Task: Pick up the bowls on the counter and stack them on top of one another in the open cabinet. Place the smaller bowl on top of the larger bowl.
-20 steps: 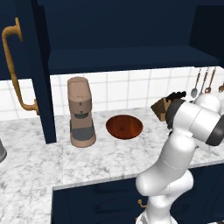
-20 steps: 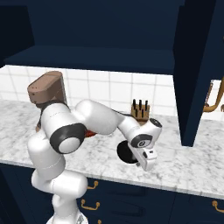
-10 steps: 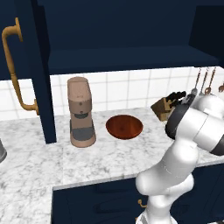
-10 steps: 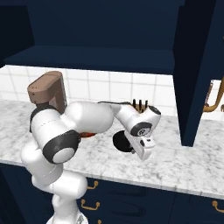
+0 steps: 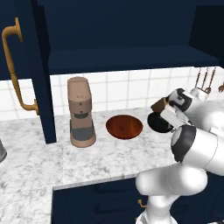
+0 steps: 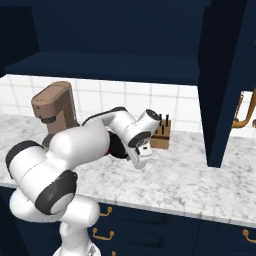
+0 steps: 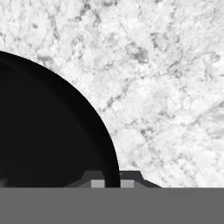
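A: Item one, the smaller bowl (image 5: 158, 123)?
B: Black, round, lifted off the counter (image 5: 100, 159). The gripper (image 7: 112, 183) pinches its rim, one finger each side, jaws narrow. In the hand view its dark body (image 7: 48, 127) spreads toward 9 o'clock, marble at 1 o'clock.

A: Item two, the larger bowl (image 5: 124, 126)?
B: Reddish-brown, wide, resting on the marble, at 9 o'clock of the black bowl and near it.

A: Neighbouring stock?
B: Coffee machine (image 5: 81, 112) at 9 o'clock of the brown bowl; knife block (image 6: 161, 135) against the tiles behind the wrist.

A: The cabinet (image 5: 122, 30)?
B: Navy, overhead at 12 o'clock, door (image 5: 37, 65) swung open, brass handle (image 5: 16, 65) showing.
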Motion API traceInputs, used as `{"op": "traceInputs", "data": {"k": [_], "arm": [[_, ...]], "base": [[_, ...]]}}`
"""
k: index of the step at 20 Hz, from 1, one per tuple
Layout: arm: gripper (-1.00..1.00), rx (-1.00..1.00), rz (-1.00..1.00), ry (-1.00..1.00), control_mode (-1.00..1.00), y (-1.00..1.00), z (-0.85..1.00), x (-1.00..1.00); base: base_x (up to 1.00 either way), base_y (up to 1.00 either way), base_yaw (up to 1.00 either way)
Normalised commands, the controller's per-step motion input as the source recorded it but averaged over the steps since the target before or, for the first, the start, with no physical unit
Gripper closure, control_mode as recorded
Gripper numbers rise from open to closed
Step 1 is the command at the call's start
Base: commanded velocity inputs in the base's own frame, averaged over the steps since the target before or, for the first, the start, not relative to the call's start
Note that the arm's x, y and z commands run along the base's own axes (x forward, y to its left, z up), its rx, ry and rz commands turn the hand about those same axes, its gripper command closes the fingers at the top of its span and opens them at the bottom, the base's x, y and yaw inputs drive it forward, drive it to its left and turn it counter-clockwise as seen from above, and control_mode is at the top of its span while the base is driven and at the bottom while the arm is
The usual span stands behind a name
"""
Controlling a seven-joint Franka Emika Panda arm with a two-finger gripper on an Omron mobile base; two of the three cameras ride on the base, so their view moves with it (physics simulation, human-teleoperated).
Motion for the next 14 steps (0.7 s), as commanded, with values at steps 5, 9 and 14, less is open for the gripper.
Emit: {"op": "traceInputs", "data": {"k": [5,9,14], "arm": [[1.0,0.06,0.0,-0.1,-1.0,0.89,0.22,0.19],[1.0,0.01,0.0,0.0,-1.0,0.74,0.19,0.3],[1.0,0.0,0.0,0.04,-1.0,0.4,-0.02,0.27]], "base": [[0.0,0.0,0.0],[0.0,0.0,0.0],[0.0,0.0,0.0]]}}
